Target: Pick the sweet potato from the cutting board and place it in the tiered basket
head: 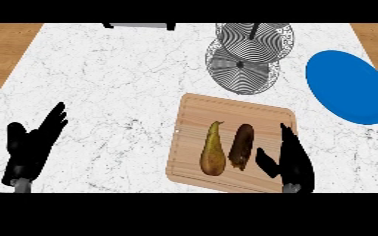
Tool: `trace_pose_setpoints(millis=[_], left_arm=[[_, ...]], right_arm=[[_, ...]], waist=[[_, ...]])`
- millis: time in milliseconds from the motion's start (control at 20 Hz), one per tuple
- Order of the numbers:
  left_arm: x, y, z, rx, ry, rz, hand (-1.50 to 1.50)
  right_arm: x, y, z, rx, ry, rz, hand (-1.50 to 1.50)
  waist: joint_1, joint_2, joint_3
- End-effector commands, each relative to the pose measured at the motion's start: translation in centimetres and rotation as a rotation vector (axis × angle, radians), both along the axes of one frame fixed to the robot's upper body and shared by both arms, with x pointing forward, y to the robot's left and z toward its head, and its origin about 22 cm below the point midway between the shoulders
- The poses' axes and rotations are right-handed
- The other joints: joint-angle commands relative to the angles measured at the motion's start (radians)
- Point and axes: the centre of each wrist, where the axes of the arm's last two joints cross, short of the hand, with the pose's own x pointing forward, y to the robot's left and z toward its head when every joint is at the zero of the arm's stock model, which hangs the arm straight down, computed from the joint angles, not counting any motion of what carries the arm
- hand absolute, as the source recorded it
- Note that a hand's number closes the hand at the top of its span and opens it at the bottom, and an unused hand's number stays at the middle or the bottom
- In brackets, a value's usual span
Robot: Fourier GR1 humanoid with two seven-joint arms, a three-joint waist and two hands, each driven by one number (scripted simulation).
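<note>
So far nothing of the task is done, as you can judge from how things lie: the sweet potato (241,146) lies on the cutting board (221,110), a dark brown oblong running near to far, just right of a pear (213,151) that lies alongside it with its stem pointing far. Your right hand (291,157) is over the right part of the board, just beside the sweet potato on its right. Its fingers are stretched out and spread, the thumb angled toward the sweet potato, and it pinches nothing; whether the thumb touches the skin you cannot tell. What is left is the whole job: close on the sweet potato, lift it, carry it far to the tiered basket (249,50), and set it in a tier.

The basket stands beyond the far edge of the board, two round wire tiers on a dark central post, apart from the board. Your left hand (31,142) rests open at the near left, fingers up, well away from everything.

The desk (111,80) is white marble with grey veins. A blue plate (343,86) sits at the right edge, and wood shows at both far corners. A grey object with dark feet (139,25) peeks in at the far edge.
</note>
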Motion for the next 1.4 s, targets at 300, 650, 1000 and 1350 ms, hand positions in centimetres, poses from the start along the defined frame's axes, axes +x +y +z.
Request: trace_pose_setpoints(millis=[300, 650, 1000, 1350], left_arm=[[-1.6, 2.0, -1.0, -0.019, 0.013, 0.027, 0.0], [-1.6, 1.7, -1.1, -0.028, 0.004, 0.034, 0.0], [-1.3, 0.9, -2.3, -0.008, 0.008, 0.043, 0.0], [-0.5, 1.7, -0.6, -0.012, 0.006, 0.032, 0.0]], right_arm=[[2.8, 3.6, 7.4, -0.096, 0.194, -0.101, -1.5], [0.6, 4.3, 7.8, -0.029, 0.211, -0.074, -1.5], [0.4, 3.0, 6.5, -0.016, 0.193, -0.079, -1.5], [1.0, 4.2, 5.4, -0.011, 0.175, -0.085, -1.5]], waist=[[-0.031, -0.005, 0.011], [-0.037, -0.004, 0.013], [-0.038, -0.001, 0.014], [-0.031, -0.001, 0.014]])
